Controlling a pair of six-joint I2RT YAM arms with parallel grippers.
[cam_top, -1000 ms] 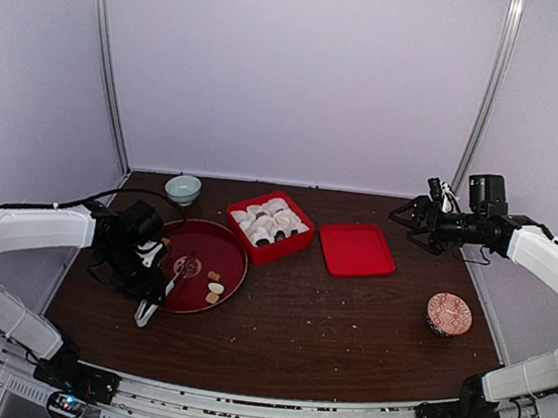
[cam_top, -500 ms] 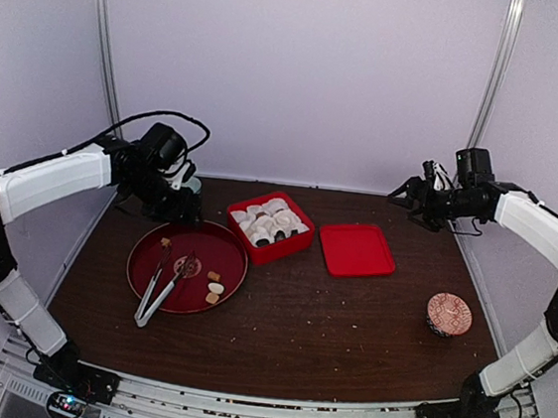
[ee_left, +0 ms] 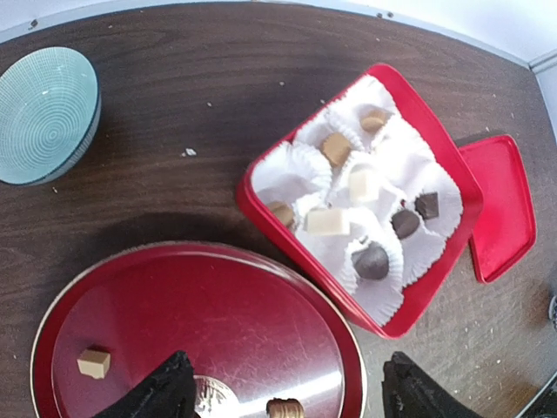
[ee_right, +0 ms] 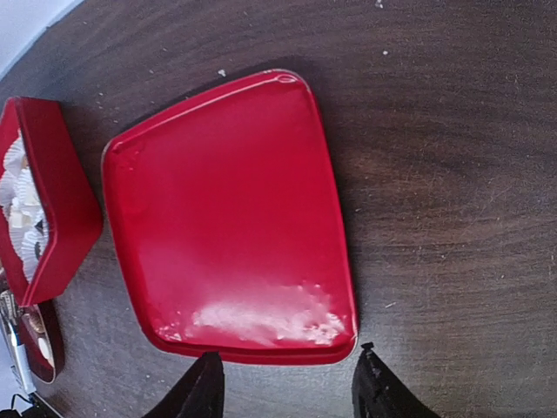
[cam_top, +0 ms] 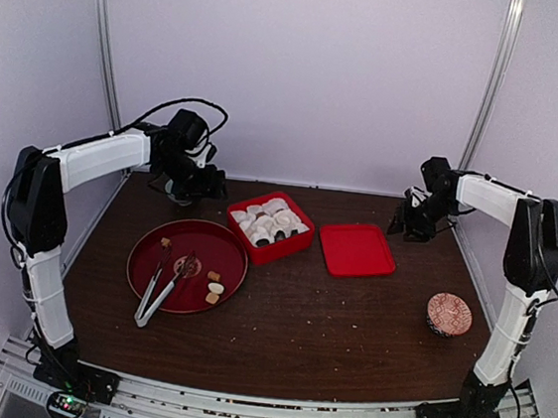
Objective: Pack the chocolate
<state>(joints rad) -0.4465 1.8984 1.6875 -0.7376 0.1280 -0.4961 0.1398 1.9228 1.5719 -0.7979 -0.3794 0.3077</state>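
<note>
Red tray (cam_top: 139, 259) nearest me holds loose chocolate (cam_top: 214, 287) beside the tongs (cam_top: 160, 291), which lie lengthwise toward me. The left gripper (ee_left: 287, 392), spread wide and empty, hangs just behind it, so I judge it nearer. The box (cam_top: 274, 252) beyond holds the rest. The right gripper (ee_right: 290, 383), partly spread and empty, hovers over the lid (ee_right: 226, 209).

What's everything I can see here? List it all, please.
table: one, dark brown, underneath
box: one, red, open, rear middle
paper cups: several, white, inside the box
chocolate: eight visible in the box, a few on the tray; dark, tan, cream
lid: one, red, flat right of the box
tray: one, red, round, left of the box
tongs: one pair, metal, on the tray
bowl: one, pale teal, rear left
dish: one, pink patterned, right side
left gripper: one, black, open, above tray and box
right gripper: one, black, open, above the lid
</note>
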